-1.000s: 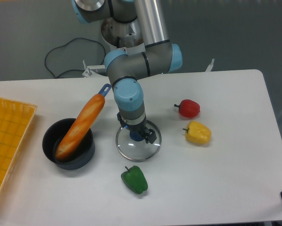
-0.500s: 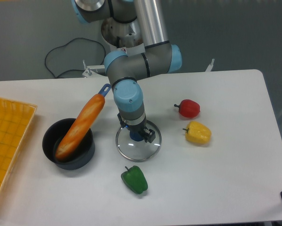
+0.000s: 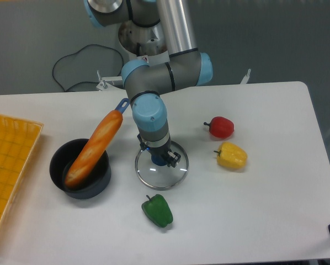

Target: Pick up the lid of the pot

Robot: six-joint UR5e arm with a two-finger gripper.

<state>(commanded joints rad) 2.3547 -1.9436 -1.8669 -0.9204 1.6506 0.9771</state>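
There is one pot lid (image 3: 161,179), one gripper (image 3: 159,150) and one black pot (image 3: 96,189). The lid lies flat on the white table (image 3: 270,210), near the middle of the view, to the right of the pot and apart from it. It is clear with a thin rim, and its single blue knob (image 3: 160,160) points up. Its outline is round, so it has no long axis to give a direction.

The gripper points down over the lid, its two fingers parted, one at either side of the knob. Whether they press on the knob I cannot tell.

Three peppers lie around the lid, one of each color. The red pepper (image 3: 222,127) is to the upper right, its stem toward the left; the yellow pepper (image 3: 232,155) is to the right, its stem also toward the left; the green pepper (image 3: 158,211) is just below, its stem toward the upper left.

One long loaf (image 3: 93,149) leans in the pot, its top end out past the rim toward the upper right. One blue handle (image 3: 122,105) shows beside that end. One orange basket (image 3: 21,141) is at the left edge.
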